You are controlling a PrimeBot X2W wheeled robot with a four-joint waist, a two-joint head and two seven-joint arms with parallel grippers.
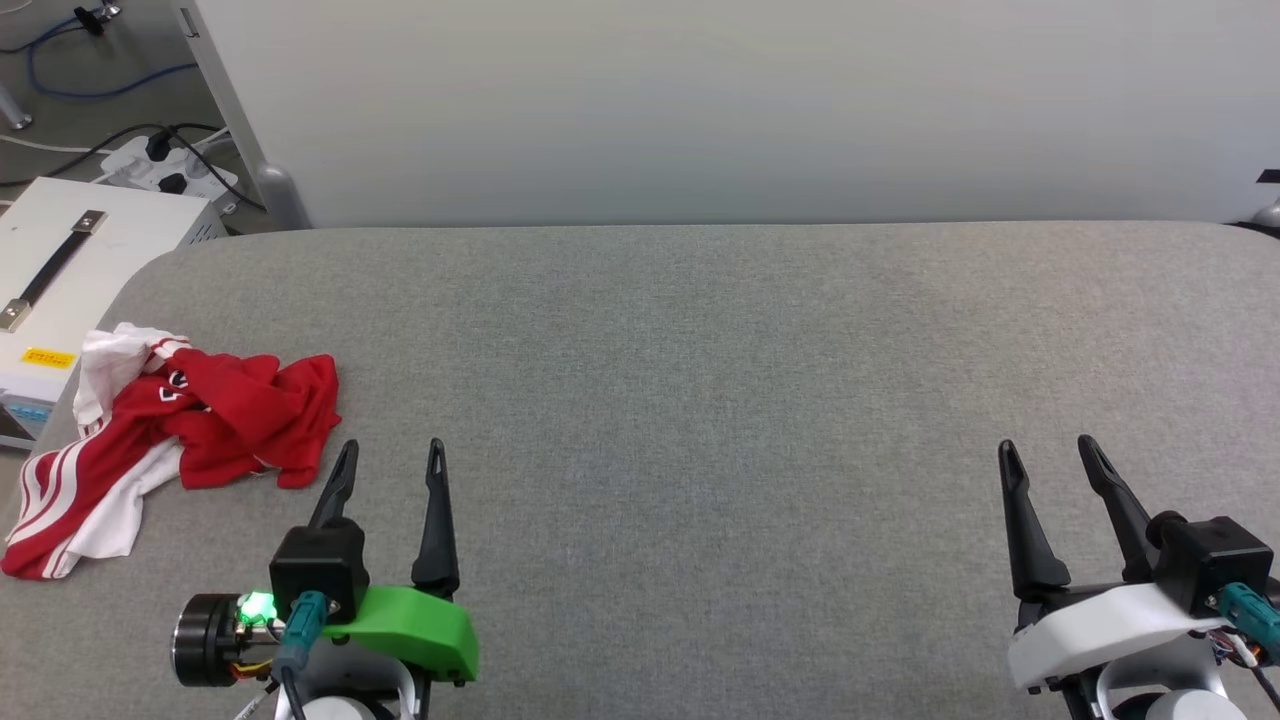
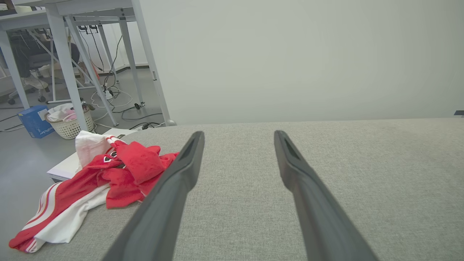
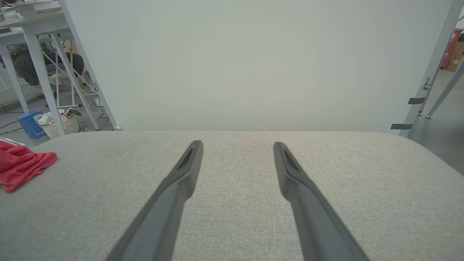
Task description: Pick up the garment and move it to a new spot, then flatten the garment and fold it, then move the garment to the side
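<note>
No legible text anywhere; yellow sticker (image 1: 47, 357) on the white box (image 1: 130, 230) too small.

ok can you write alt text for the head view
A crumpled red short-sleeved jersey with white sleeves lies at the left edge of a grey fabric-covered table. The robot's left tool and right tool, both open and empty, show at the lower left and lower right, fingers pointing up.
</note>
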